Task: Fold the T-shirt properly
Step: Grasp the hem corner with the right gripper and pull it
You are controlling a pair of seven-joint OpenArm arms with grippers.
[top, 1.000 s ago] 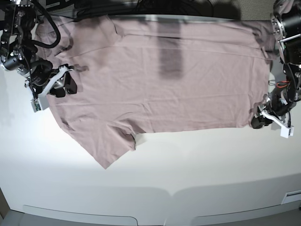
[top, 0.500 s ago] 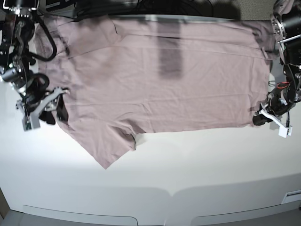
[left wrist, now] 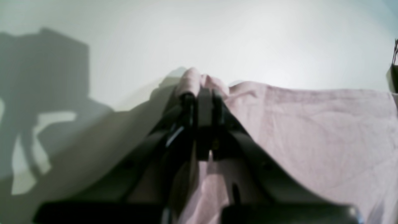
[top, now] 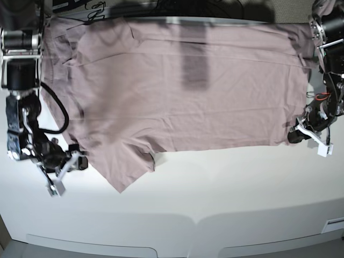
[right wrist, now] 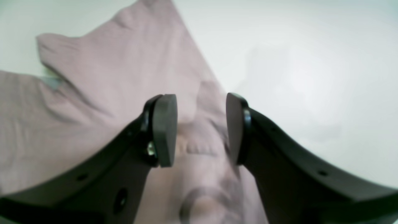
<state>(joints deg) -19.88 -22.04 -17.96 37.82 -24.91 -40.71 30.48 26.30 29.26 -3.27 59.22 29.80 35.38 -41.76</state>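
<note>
**Q:** Claws first: how did they stand?

**A:** Left claw (left wrist: 203, 93) was clamped on a bunched corner of the shirt (left wrist: 311, 130), its jaws pressed together with pink cloth puckering out past the tips. Right claw (right wrist: 200, 124) had its jaws apart, with the shirt (right wrist: 93, 109) lying beneath and between the pads (right wrist: 164, 124), neither pad plainly touching it.

**Q:** What was hard to make out?

**A:** Both wrist views were soft and blurred. Black fingers filled the lower part of each, hiding the cloth beneath. In the base view the left claw (top: 302, 134) was small and dark against the shirt's hem corner, its grip unreadable there. Along the far side, shadow fell across the shirt (top: 183, 91), and a dark band crossed its middle. Whether the collar lay at the far left could not be told.

**Q:** Where did the shirt lie?

**A:** Spread flat across the far half of the white table (top: 215, 204), one sleeve jutting toward the camera at lower left. In the base view the right claw (top: 67, 166) sat low by the edge of that sleeve, the left claw at the opposite corner on the view's right.

**Q:** Anything else around?

**A:** A black cable (top: 56, 115) looped off the right arm over the shirt's edge. The left arm's shadow (left wrist: 43, 93) darkened the table (left wrist: 248, 37) in the left wrist view.
</note>
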